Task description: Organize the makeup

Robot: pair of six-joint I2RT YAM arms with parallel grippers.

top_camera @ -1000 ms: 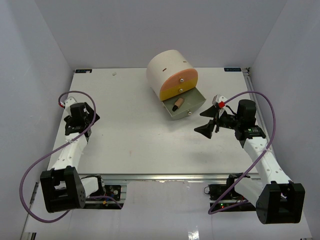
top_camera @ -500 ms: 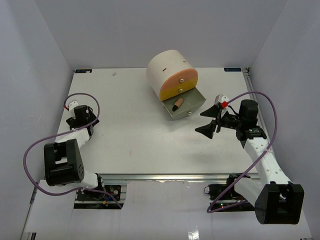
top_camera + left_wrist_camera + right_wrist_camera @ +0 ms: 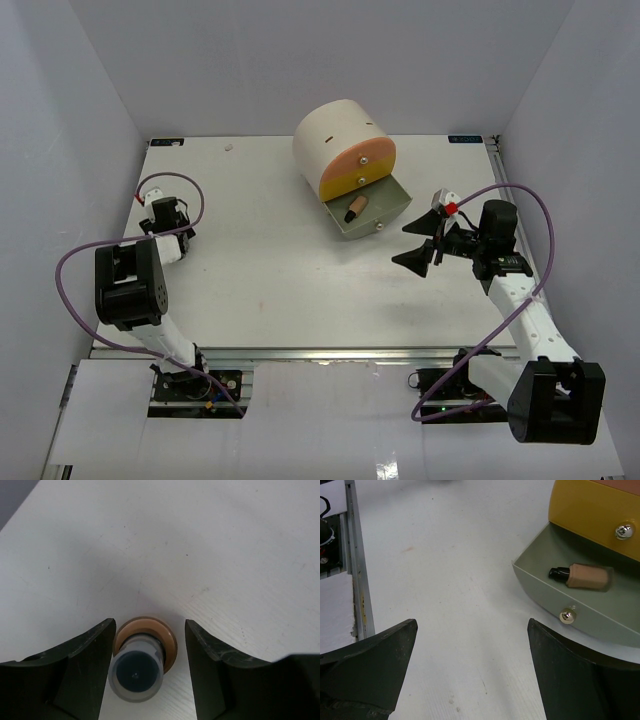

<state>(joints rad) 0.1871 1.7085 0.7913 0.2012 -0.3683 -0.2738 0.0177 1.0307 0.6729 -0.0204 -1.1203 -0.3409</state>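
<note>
Tan tube (image 3: pixel 584 576) with a black cap is lying in the pulled-out grey drawer (image 3: pixel 580 625), no readable label. Right gripper (image 3: pixel 470 680) gapes wide nearby. Left gripper (image 3: pixel 148 670) is parted around another upright tube (image 3: pixel 142 655), touch unclear.

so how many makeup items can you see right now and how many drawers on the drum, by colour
tan tube, in the open grey drawer: 1
tan item between the left gripper's fingers: 1
orange drawer: 1
yellow drawer: 1
grey drawer: 1
total: 2 makeup items, 3 drawers

top view looks down from behind the arms; both wrist views face the table (image 3: pixel 260 270) closely; right and top share the grey drawer (image 3: pixel 580 605).
</note>
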